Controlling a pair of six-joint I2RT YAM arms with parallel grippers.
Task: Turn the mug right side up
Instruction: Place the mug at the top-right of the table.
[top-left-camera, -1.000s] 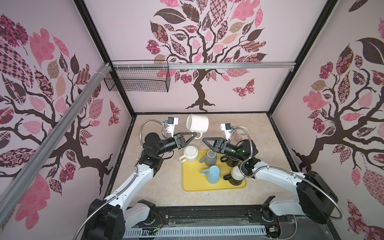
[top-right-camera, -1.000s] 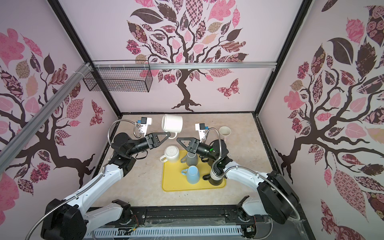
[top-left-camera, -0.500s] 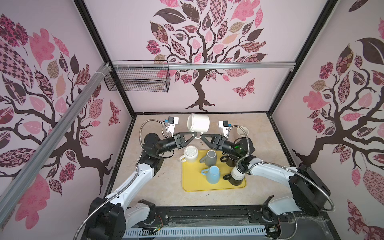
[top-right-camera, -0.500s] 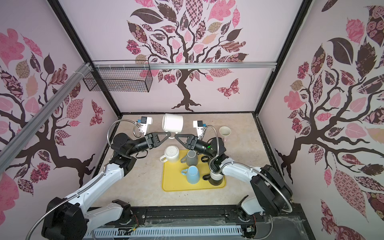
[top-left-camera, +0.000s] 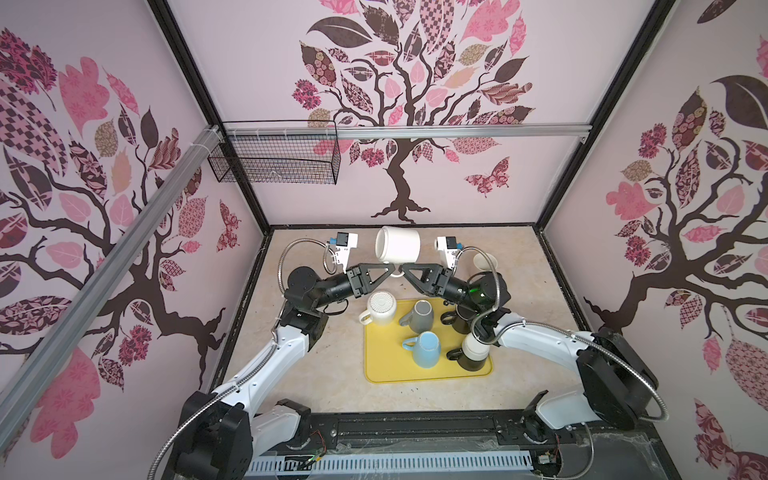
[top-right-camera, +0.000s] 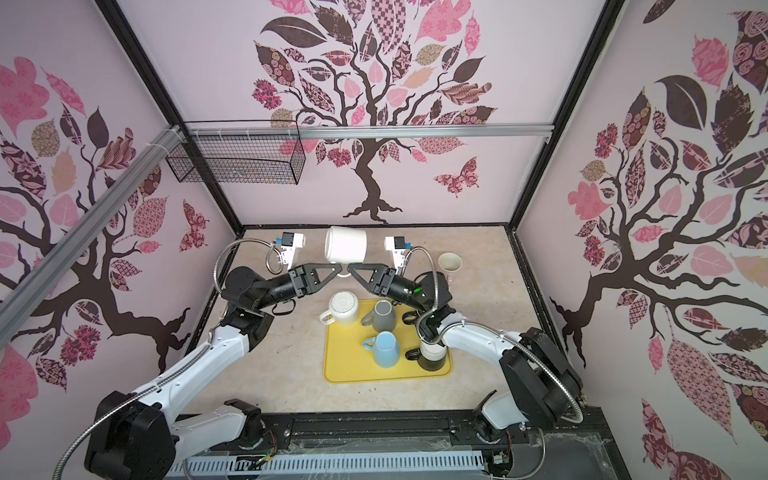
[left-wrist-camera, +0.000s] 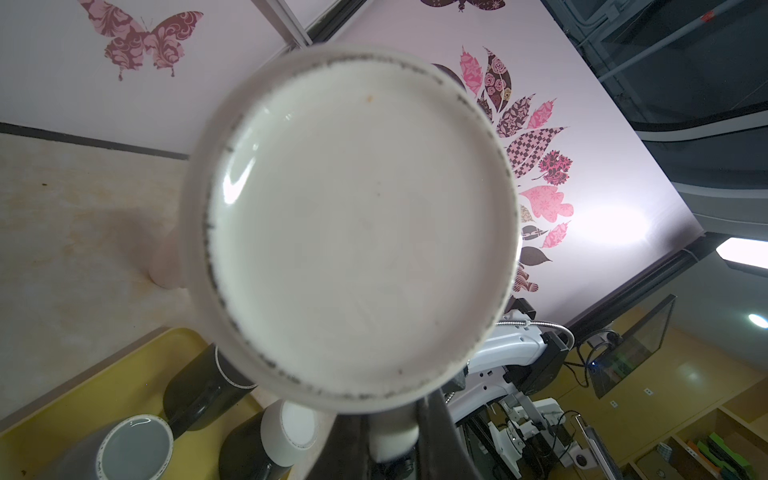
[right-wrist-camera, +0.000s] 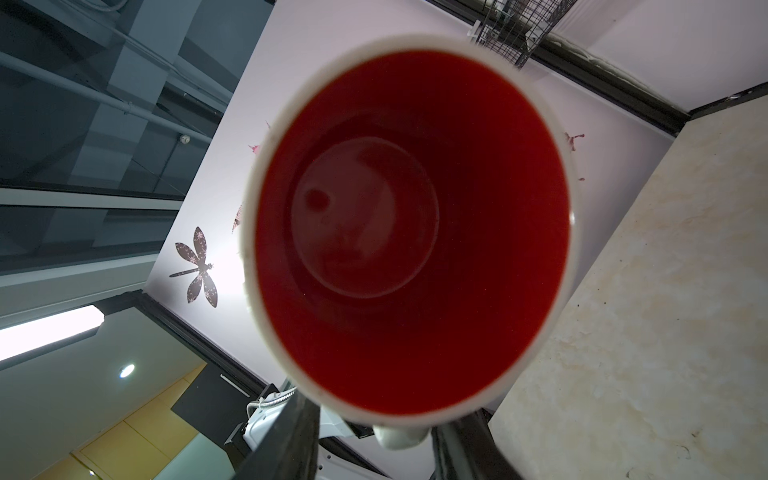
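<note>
Mug (top-left-camera: 397, 245): looks like glazed ceramic, white outside, smooth and glossy. Foot ring (left-wrist-camera: 194, 216) on its base is unglazed, rough, with dark speckles. Interior (right-wrist-camera: 478, 291) is red glaze, glossy, with reflections. My fingers (top-left-camera: 371, 276): matt black plastic. Arm shells (top-left-camera: 270, 361): smooth white plastic, slight sheen. Cable conduit (top-left-camera: 286, 252): ribbed bright metal. Tray (top-left-camera: 380, 361): yellow plastic by the look, smooth, matt. Tabletop (top-left-camera: 332, 365): beige stone-pattern surface, low sheen, a few stains. Basket (top-left-camera: 274, 166): thin black wire mesh. Rail (top-left-camera: 457, 131): bare aluminium-looking extrusion, satin finish. Walls (top-left-camera: 249, 62): flat matt printed sheet.
</note>
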